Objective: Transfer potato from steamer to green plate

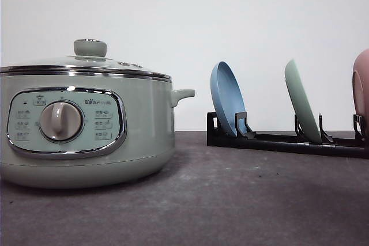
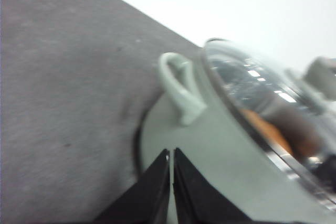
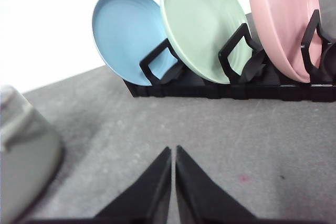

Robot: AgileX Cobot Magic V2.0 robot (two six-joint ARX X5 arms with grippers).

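Now, steamer: you see the big round pale green steamer pot (image 1: pixel 86 133) on the left of the dark grey table (image 1: pixel 242 200), with its shiny rim, its dial panel facing you and its side handle sticking out to the right.
Lid: the glass lid with the round green knob (image 1: pixel 90 47) sits on top of the pot, so the pot is covered.
Potato: look in your left wrist view and you find the orange-brown potato (image 2: pixel 275 132) under the glass lid, inside the pot; it looks blurry.
Green plate: the round pale green plate (image 1: pixel 302 108) stands on its edge in the black plate rack (image 1: pixel 277 141), well apart from the pot.
Other plates: the round blue plate (image 1: pixel 226 99) stands in the rack on the pot's side of the green one, and the round pink plate (image 1: pixel 361 87) stands on the far right.
Left gripper: your left gripper (image 2: pixel 171 158) has its black fingers pressed together, holding nothing, just beside the pot's wall below a handle.
Right gripper: your right gripper (image 3: pixel 174 156) also has its fingers pressed together, holding nothing, over the table in front of the rack.
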